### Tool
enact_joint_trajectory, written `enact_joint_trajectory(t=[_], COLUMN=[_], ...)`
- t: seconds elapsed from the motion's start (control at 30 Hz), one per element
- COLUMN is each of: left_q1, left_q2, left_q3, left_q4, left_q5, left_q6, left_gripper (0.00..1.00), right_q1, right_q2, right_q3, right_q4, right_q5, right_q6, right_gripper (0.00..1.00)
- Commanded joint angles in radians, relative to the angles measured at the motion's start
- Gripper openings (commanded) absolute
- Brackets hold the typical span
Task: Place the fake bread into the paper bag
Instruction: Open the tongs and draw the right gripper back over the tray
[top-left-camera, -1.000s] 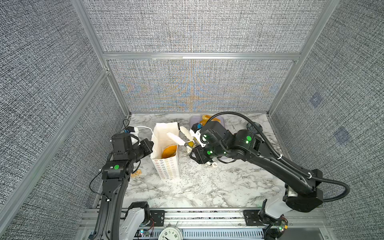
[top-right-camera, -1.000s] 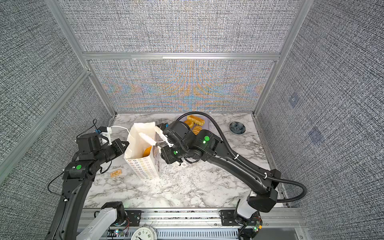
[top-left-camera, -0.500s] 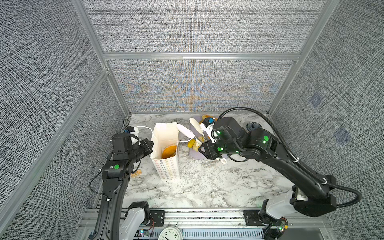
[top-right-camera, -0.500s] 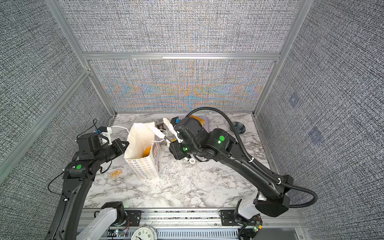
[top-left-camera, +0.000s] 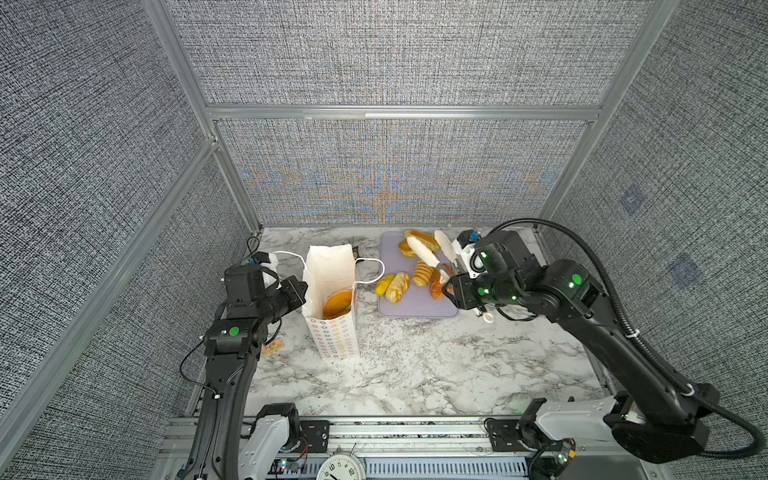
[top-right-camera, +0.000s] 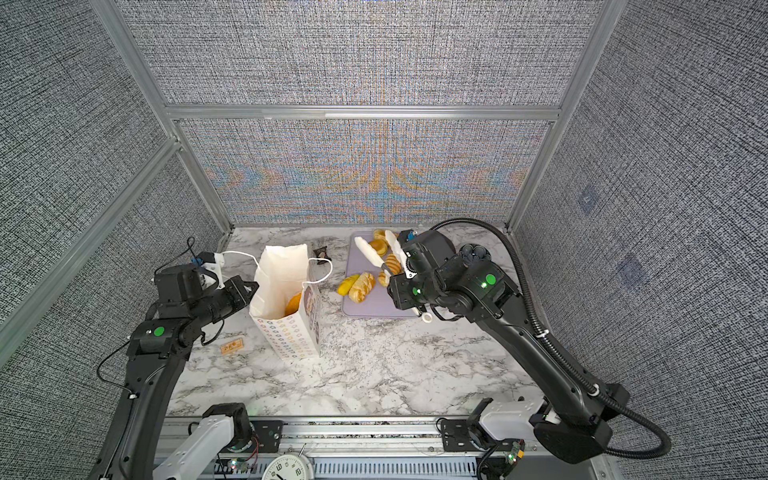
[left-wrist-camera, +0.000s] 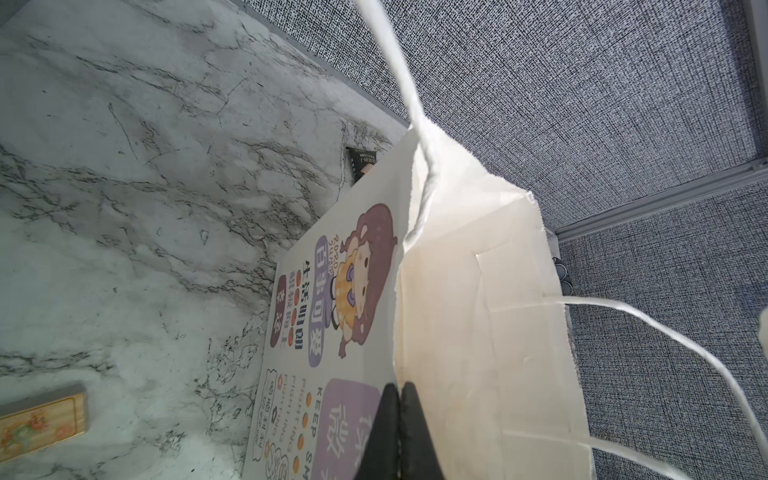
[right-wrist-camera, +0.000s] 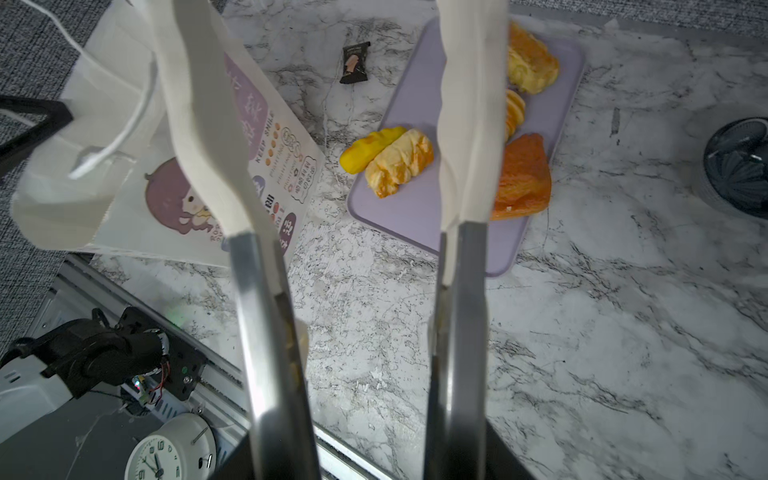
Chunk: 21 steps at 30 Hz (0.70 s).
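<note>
The left claw (left-wrist-camera: 400, 411) has its two black fingers pressed together on the rim of the paper bag (top-left-camera: 332, 266). It pinches the wall nearest its own arm, and the bag stands upright with its mouth open. Just past the claw, down inside, lies one round orange bun (top-left-camera: 337, 303). The near cord handle (left-wrist-camera: 399, 83) runs up past this claw. The far cord handle (top-left-camera: 374, 268) loops out from the bag's other side, toward the tray. Back along the arm, on the marble table (top-left-camera: 415, 374), lies a small yellow card (top-left-camera: 272, 345), and beyond the bag a dark little wrapper (right-wrist-camera: 354, 64).

The right claw (top-left-camera: 454, 280) is clamped on a pair of tongs (right-wrist-camera: 469, 124), whose white blades stand apart with nothing between them. Under and ahead of the blades is the lavender tray (top-left-camera: 415, 309) with the rest of the fake bread (top-left-camera: 422, 272). A reddish-brown pastry (right-wrist-camera: 523, 178) sits closest to the claw. A ridged pale bun (right-wrist-camera: 399, 166) lies beside a yellow roll (right-wrist-camera: 370, 149) at the tray's edge on the bag side. Two more loaves lie further out, partly hidden by a blade. Between the tongs and the bag's mouth hangs that loose far handle. Off on the claw's other side sits a dark round object (right-wrist-camera: 735, 166).
</note>
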Motion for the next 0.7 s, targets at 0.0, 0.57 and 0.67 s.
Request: enact_joint_trajectory(t=[0.0,0.57,0.67], left_q1=[0.001,0.002,0.001], left_q2=[0.005,0.002,0.002], left_q3=[0.009,0.000,-0.004], left_q4=[0.027,0.026,0.028], left_q5=[0.015,0.013,0.015], left_q6=[-0.007,-0.005,-0.005], left_gripper=[0.02,0.02,0.02], right_q1=[-0.058,-0.413,-0.487], right_q2=[-0.023,-0.056,-0.049], right_q3=[-0.064,-0.503,-0.590], right_q4=[0.062,0.383,0.457], right_q5=[-0.096,-0.497,-0.585], right_q6=[0.005,0.159,0.199], right_gripper=[0.51,0.51,0.51])
